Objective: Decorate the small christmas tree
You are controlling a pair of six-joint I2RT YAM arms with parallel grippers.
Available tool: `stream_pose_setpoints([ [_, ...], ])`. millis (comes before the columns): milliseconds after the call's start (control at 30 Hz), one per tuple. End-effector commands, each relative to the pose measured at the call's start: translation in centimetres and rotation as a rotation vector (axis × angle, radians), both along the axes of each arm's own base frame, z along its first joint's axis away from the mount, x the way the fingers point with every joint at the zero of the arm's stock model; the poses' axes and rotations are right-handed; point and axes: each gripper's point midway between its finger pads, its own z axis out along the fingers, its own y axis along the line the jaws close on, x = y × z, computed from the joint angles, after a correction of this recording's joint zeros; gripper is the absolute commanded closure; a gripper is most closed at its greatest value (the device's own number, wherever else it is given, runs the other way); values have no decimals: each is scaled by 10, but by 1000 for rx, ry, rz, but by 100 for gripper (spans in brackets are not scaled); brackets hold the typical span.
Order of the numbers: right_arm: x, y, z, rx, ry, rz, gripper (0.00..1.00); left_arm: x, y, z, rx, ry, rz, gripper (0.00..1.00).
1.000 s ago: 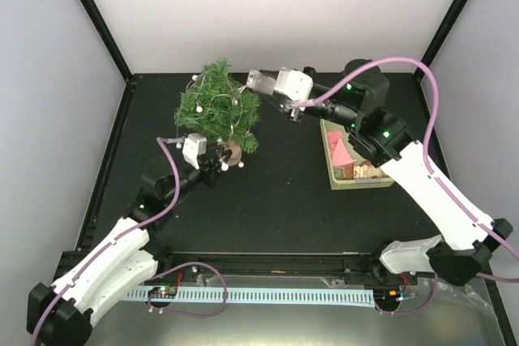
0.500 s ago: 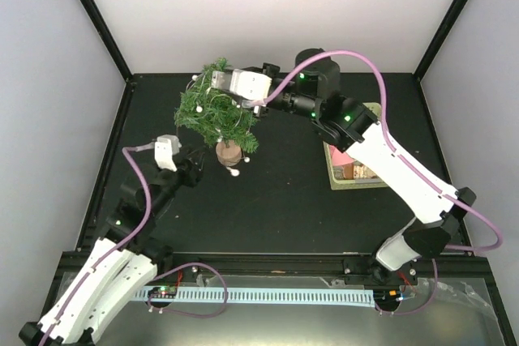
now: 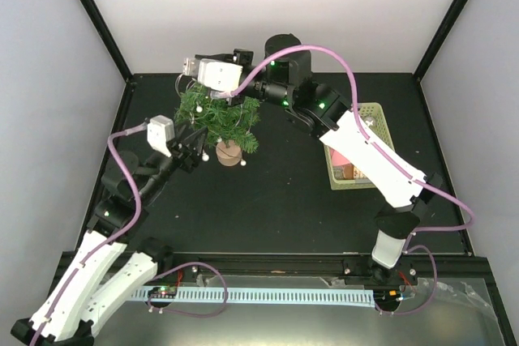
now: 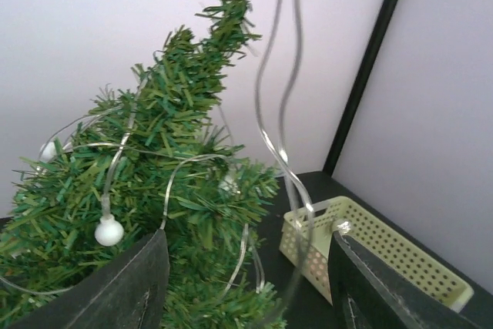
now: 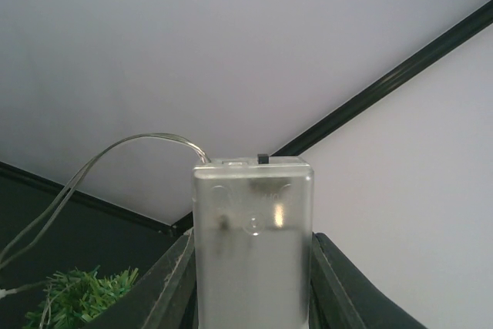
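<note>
looking at the small christmas tree (image 3: pixel 217 115) first, i see it upright on its wood disc toward the far left of the black table (image 3: pixel 284 200), with a thin light string (image 4: pixel 108 230) of white beads draped through its needles. my right gripper (image 3: pixel 191 66) hangs above the treetop, clamped on the string's frosted battery box (image 5: pixel 253 252) (its wire trails down toward the branches). my left gripper (image 3: pixel 193 147) sits just beside the tree's near-left side, jaws apart and gripping nothing, and the pale green basket (image 3: pixel 375 115) lies well apart to the right.
</note>
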Motion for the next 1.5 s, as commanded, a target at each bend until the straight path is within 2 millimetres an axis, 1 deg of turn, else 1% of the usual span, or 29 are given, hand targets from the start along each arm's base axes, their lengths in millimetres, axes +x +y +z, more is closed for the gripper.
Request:
stream_pose_setpoints([
  [0,6,0,6,-3,-36,-41,72,17,13,1,59,33,110,43],
  [67,7,1,6,-6,-49,-44,72,22,21,-2,65,40,163,45],
  [133,10,2,5,-12,-60,-53,72,27,34,-6,71,51,242,47],
  [200,14,3,2,-22,-73,-66,72,31,41,-10,83,56,286,48],
  [367,18,7,-1,-39,-94,-72,72,40,49,-18,97,109,326,48],
  [533,19,8,4,-29,-106,-76,72,41,58,-20,66,142,344,43],
  [700,19,9,6,-24,-110,-70,72,40,58,-23,62,160,331,42],
  [900,20,7,7,-24,-110,-80,72,28,52,-27,48,183,273,38],
  [1033,19,6,8,-22,-111,-79,72,22,52,-30,46,190,265,36],
  [1100,17,6,10,-19,-113,-73,72,21,52,-28,46,167,261,35],
  [1200,16,6,11,-16,-119,-69,72,23,46,-22,55,123,231,35],
  [1300,16,6,13,-13,-126,-70,72,30,43,-26,76,147,225,37],
  [1400,17,6,15,-12,-139,-73,72,36,38,-30,94,162,202,49],
  [1467,19,7,13,-22,-155,-83,72,36,35,-28,96,144,183,56],
])
